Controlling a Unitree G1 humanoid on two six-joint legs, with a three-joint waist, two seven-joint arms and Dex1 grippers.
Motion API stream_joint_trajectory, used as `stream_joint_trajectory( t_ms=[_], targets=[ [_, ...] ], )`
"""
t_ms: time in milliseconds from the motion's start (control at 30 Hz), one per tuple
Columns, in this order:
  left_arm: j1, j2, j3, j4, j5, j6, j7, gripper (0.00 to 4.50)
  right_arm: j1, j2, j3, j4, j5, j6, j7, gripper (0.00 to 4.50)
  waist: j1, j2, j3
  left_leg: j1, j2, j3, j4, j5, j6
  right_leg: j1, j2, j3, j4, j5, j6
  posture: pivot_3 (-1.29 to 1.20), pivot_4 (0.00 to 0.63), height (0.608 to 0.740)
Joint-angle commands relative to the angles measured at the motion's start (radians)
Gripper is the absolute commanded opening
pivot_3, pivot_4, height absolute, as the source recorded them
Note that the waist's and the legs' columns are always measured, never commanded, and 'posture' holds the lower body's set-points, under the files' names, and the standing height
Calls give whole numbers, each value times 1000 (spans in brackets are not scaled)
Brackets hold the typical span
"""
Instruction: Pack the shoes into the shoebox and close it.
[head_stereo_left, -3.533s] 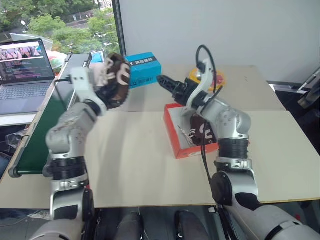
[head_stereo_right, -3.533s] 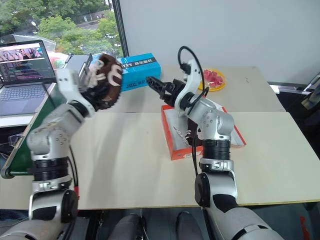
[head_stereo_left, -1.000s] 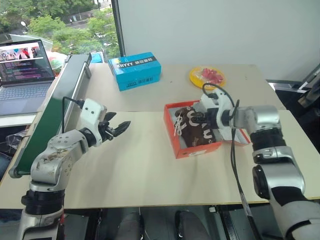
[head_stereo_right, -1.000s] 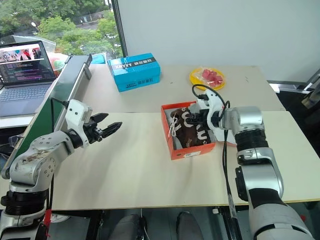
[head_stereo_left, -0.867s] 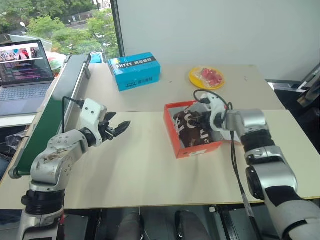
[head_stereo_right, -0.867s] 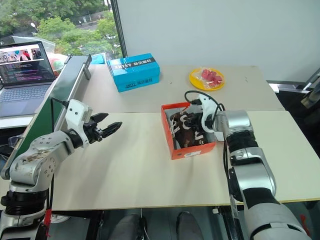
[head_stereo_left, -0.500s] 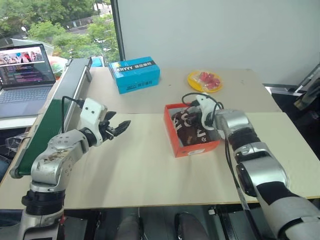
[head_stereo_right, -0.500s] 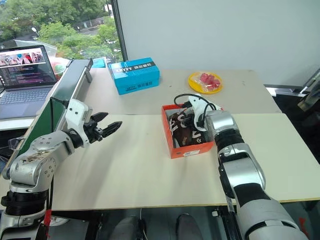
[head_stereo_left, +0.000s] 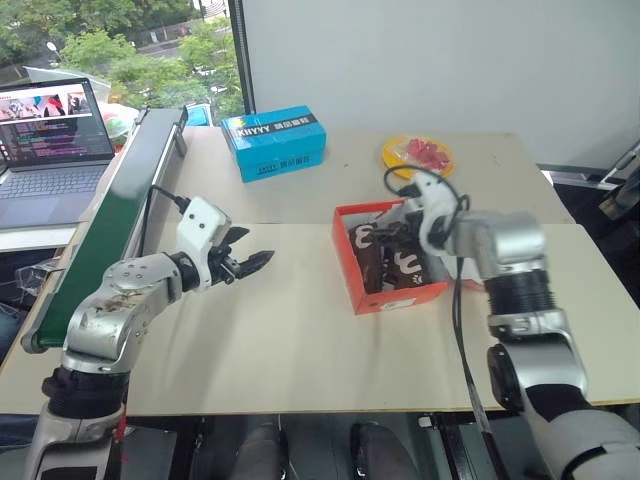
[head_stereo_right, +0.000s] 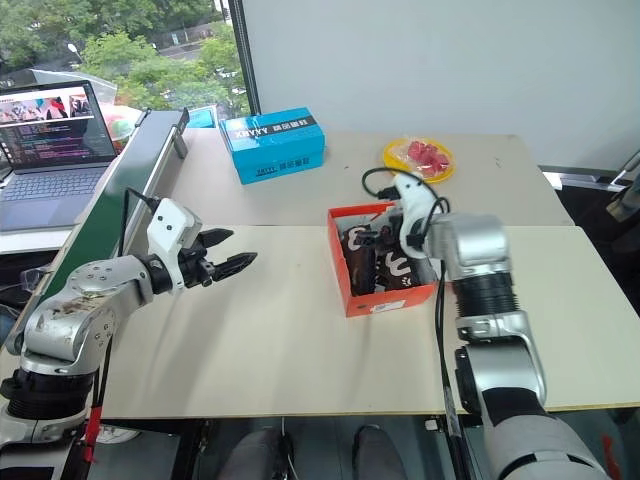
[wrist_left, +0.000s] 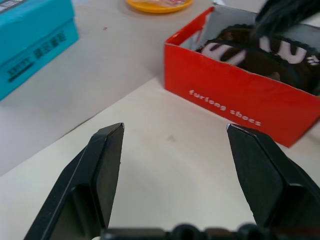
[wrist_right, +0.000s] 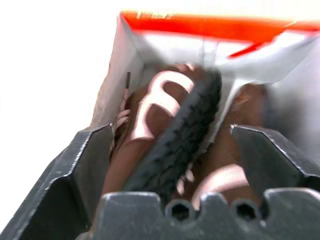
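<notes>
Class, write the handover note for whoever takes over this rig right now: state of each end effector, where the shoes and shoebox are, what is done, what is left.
Left end effector: open, empty, hovering over the table to the left of the shoebox.
Right end effector: open, holding nothing, poised just above the shoes.
Shoes: both lie inside the shoebox, one resting on its side with the sole showing.
Shoebox: on the table, lid not closed.
Done: shoes packed.
Left: settle the shoes flat if needed, then swing the lid over and close it.

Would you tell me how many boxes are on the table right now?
2: the blue box sits at the table's far side, and the open shoebox holding the shoes sits nearer, below the right gripper.
</notes>
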Motion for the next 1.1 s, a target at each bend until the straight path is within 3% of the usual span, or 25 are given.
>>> stream_joint_trajectory(
  t_ms=[33,233,367,500,700,833,900,1100],
  targets=[
    [-73,-5,-43,46,27,-66,-61,3500,36,-75,-70,-194,40,120,-13,4378,0,0,0,0,0,0,0,0,0,0,0,0,-2,0,0,0,150,740],
    [-174,-31,-119,148,58,-133,-167,3500,152,-224,-139,-423,89,204,9,4378,2,0,0,-1,-1,1,0,0,1,0,0,0,-3,0,0,0,150,740],
    [-244,-56,-160,231,86,-181,-228,3500,253,-307,-249,-572,148,303,37,3345,4,0,0,-1,-1,0,1,0,1,0,1,0,-3,0,0,0,150,740],
    [-313,-77,-193,312,112,-229,-293,3500,507,-367,-362,-698,158,315,22,2021,16,0,0,0,-1,-1,2,0,2,2,1,0,-5,0,1,0,150,740],
    [-399,-89,-192,373,135,-245,-342,3500,798,-208,-394,-758,122,243,-59,63,14,0,0,0,-1,-1,2,0,2,2,2,2,-5,-1,1,0,150,740],
    [-415,-90,-185,386,138,-241,-354,3500,876,-80,-312,-700,97,83,-118,63,7,0,0,1,-2,-1,2,0,2,2,2,3,-4,-1,2,0,150,740],
    [-402,-76,-183,365,137,-229,-365,3500,878,-13,-214,-535,-20,-185,-218,63,-2,0,0,2,-2,0,2,0,2,2,2,5,-3,-1,2,0,150,740],
    [-358,-30,-165,322,135,-192,-383,3500,859,44,-123,-231,-135,-559,-289,63,-7,0,0,4,-1,1,1,0,2,3,2,5,-3,-2,2,0,150,740]
  ],
)
